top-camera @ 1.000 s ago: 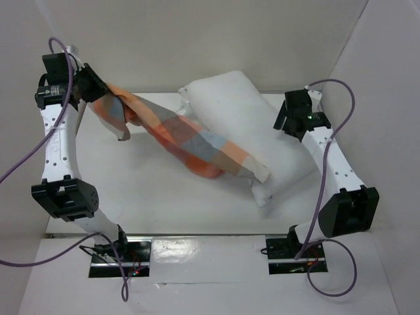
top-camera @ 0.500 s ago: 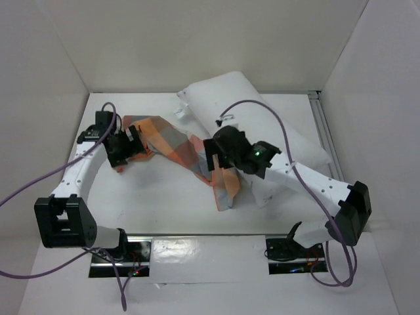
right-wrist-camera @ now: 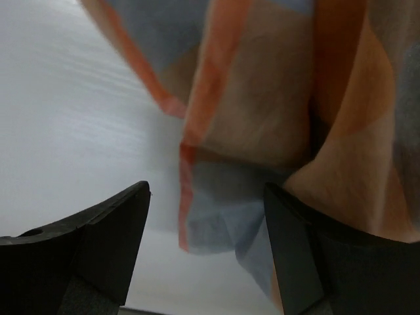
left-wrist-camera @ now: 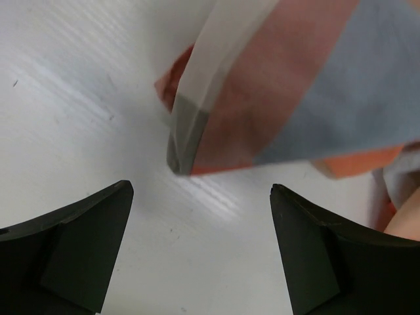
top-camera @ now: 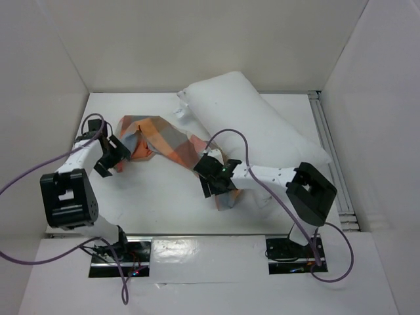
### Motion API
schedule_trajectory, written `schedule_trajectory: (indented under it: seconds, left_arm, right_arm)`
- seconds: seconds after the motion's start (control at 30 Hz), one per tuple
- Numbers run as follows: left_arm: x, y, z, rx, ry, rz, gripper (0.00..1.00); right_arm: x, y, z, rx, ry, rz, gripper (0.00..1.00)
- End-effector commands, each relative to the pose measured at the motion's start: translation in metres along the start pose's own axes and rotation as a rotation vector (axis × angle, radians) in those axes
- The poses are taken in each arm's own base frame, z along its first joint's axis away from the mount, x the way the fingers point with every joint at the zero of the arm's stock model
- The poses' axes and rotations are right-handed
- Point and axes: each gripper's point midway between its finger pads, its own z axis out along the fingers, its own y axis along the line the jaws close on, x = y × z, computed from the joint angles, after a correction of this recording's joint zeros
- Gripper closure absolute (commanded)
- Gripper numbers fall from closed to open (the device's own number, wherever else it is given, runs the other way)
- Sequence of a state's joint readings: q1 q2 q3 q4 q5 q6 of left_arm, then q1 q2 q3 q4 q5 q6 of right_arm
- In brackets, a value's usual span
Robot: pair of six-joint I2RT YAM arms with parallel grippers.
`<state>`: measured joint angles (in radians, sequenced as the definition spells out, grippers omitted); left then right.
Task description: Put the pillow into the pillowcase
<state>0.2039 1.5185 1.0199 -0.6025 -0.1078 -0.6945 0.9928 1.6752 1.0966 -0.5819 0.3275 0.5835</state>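
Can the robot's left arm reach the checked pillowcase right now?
Probably yes. The left tool is open, and a corner of the pillowcase sits just ahead of it over the table, with nothing between them.

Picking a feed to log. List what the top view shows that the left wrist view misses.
Top only: the pillow at the back right, and the right gripper at the pillowcase's near end. Left wrist only: up close, the left gripper is open with nothing in it, a pillowcase corner just ahead. Both: the pillowcase lying on the table.

White table [top-camera: 154, 197] — plain white walls [top-camera: 197, 39], even light.
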Motion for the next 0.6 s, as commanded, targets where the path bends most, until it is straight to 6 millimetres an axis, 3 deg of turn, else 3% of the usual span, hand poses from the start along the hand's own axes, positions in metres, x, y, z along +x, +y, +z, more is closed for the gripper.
schedule_trajectory:
  seconds: [0.0, 0.03, 0.1, 0.13, 0.17, 0.2, 0.27, 0.3, 0.33, 0.37, 0.4, 0.43, 0.47, 0.53, 0.57]
  left_arm:
    - [-0.034, -0.016, 0.020, -0.001, -0.044, -0.054, 0.01]
    - [-0.035, -0.017, 0.026, -0.010, -0.032, -0.053, 0.03]
    - [-0.033, -0.024, 0.041, -0.011, 0.021, -0.050, 0.36]
    - [-0.034, -0.027, 0.042, -0.009, 0.033, -0.049, 0.61]
    - [-0.036, -0.031, 0.038, 0.008, 0.036, -0.050, 0.87]
    - [-0.048, -0.034, 0.033, 0.020, 0.015, -0.048, 1.00]
    - [-0.061, -0.041, 0.014, 0.044, -0.020, -0.035, 1.00]
    - [-0.071, -0.043, 0.002, 0.048, -0.055, -0.037, 1.00]
    - [-0.092, -0.051, -0.029, 0.085, -0.135, -0.032, 1.00]
    - [-0.103, -0.057, -0.047, 0.114, -0.177, -0.035, 1.00]
    - [-0.115, -0.059, -0.067, 0.139, -0.224, -0.036, 1.00]
    - [-0.134, -0.069, -0.097, 0.187, -0.295, -0.042, 1.00]
    - [-0.143, -0.073, -0.120, 0.223, -0.346, -0.046, 1.00]
    - [-0.168, -0.080, -0.188, 0.337, -0.482, -0.068, 1.00]
    - [-0.171, -0.085, -0.210, 0.386, -0.516, -0.053, 1.00]
  right_arm:
    - [-0.010, 0.000, 0.024, 0.015, -0.026, 0.107, 0.25]
    - [-0.014, -0.003, 0.028, 0.041, -0.027, 0.120, 0.46]
    - [-0.013, -0.009, 0.037, 0.099, -0.023, 0.106, 0.69]
    - [-0.023, -0.013, 0.032, 0.128, -0.043, 0.104, 0.95]
    - [-0.027, -0.015, 0.029, 0.143, -0.051, 0.103, 1.00]
    - [-0.038, -0.016, 0.016, 0.139, -0.083, 0.114, 1.00]
    - [-0.057, -0.014, -0.009, 0.114, -0.139, 0.099, 1.00]
    - [-0.074, -0.013, -0.036, 0.071, -0.200, 0.113, 1.00]
    - [-0.092, -0.013, -0.057, 0.048, -0.257, 0.128, 1.00]
    - [-0.110, -0.015, -0.089, 0.001, -0.334, 0.125, 1.00]
    - [-0.121, -0.012, -0.109, -0.032, -0.379, 0.120, 1.00]
    - [-0.137, -0.012, -0.135, -0.065, -0.433, 0.132, 1.00]
    - [-0.148, -0.013, -0.154, -0.089, -0.477, 0.135, 1.00]
    - [-0.165, -0.022, -0.195, -0.119, -0.567, 0.127, 1.00]
    - [-0.175, -0.024, -0.216, -0.138, -0.606, 0.130, 1.00]
